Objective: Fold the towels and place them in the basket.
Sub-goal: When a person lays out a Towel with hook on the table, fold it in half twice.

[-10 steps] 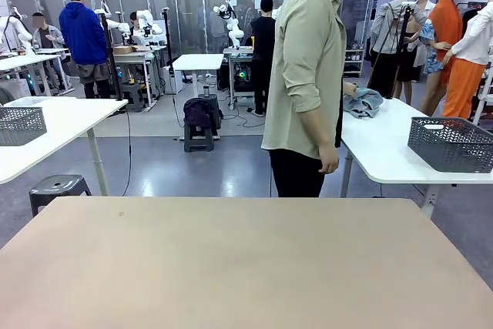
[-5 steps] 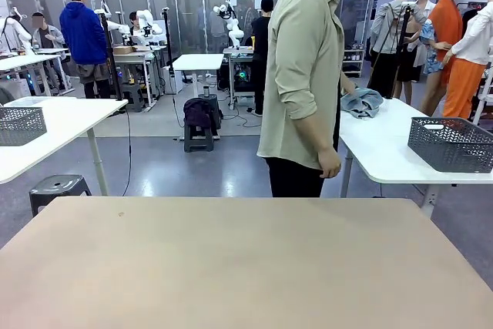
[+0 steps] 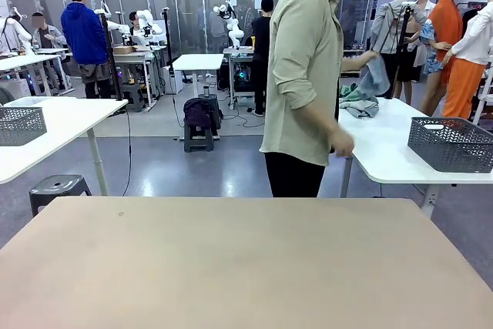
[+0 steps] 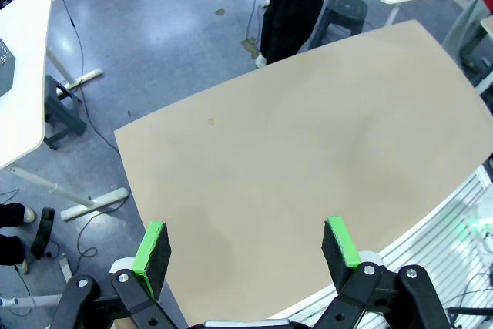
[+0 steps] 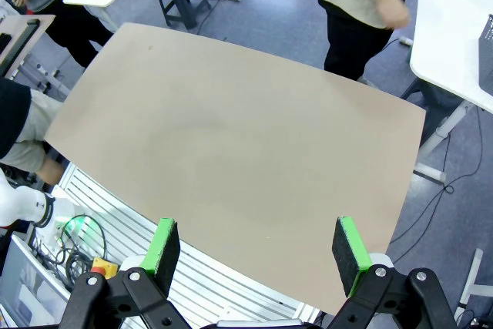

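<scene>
A person in a pale green shirt (image 3: 308,75) stands past the far edge of the tan table (image 3: 231,267), turned toward a white side table (image 3: 385,152). One hand lifts a grey-blue towel (image 3: 375,75) above a crumpled pile of towels (image 3: 358,103) on that side table. The dark grey mesh basket (image 3: 451,144) stands on the same side table, farther right. My left gripper (image 4: 246,240) hangs open high over the tan table (image 4: 308,159). My right gripper (image 5: 256,240) is also open above it, with nothing between its green pads (image 5: 348,248).
A second white table (image 3: 54,125) at the left carries another grey mesh basket (image 3: 19,125). A dark stool (image 3: 58,188) stands beside the tan table's far left corner. Other people and workstations are far behind.
The person has raised one towel off the pile on the white side table and swung the near hand to the right. Both grippers stay open and still.
</scene>
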You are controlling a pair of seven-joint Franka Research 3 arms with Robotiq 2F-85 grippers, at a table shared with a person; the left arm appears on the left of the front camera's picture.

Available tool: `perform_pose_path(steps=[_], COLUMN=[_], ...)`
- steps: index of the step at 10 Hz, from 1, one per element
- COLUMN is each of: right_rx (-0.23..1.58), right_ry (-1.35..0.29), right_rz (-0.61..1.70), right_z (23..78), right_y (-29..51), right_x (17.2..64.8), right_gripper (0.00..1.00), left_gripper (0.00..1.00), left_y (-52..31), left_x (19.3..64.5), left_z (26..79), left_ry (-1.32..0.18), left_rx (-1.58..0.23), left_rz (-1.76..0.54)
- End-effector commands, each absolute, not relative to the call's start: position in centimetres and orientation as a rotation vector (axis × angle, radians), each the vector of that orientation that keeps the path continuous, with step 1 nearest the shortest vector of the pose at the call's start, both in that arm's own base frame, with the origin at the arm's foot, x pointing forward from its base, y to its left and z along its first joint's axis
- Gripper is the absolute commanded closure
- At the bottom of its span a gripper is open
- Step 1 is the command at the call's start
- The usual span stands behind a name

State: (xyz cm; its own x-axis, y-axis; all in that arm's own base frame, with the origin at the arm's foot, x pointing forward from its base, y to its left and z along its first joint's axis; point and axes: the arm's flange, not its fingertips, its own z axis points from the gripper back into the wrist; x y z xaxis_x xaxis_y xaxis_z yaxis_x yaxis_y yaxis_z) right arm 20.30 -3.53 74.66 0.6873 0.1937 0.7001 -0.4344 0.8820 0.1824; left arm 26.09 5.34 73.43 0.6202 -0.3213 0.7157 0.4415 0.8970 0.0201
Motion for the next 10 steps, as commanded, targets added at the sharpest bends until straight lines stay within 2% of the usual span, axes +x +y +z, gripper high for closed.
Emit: perform_pose_path(steps=[1, 10], right_rx=[0.347, 0.347], right_ry=[-0.736, -0.736], right_rz=[0.356, 0.356], right_z=[74.71, 74.71], right_y=[-3.51, -3.51], right_x=[20.22, 20.22], right_gripper=[0.00, 0.00], left_gripper=[0.00, 0.00], left_y=[5.30, 5.30], left_x=[26.08, 26.08], left_z=[73.46, 73.46], left_ry=[-0.790, -0.790], left_rx=[-0.168, -0.168], left_rz=[-0.441, -0.441])
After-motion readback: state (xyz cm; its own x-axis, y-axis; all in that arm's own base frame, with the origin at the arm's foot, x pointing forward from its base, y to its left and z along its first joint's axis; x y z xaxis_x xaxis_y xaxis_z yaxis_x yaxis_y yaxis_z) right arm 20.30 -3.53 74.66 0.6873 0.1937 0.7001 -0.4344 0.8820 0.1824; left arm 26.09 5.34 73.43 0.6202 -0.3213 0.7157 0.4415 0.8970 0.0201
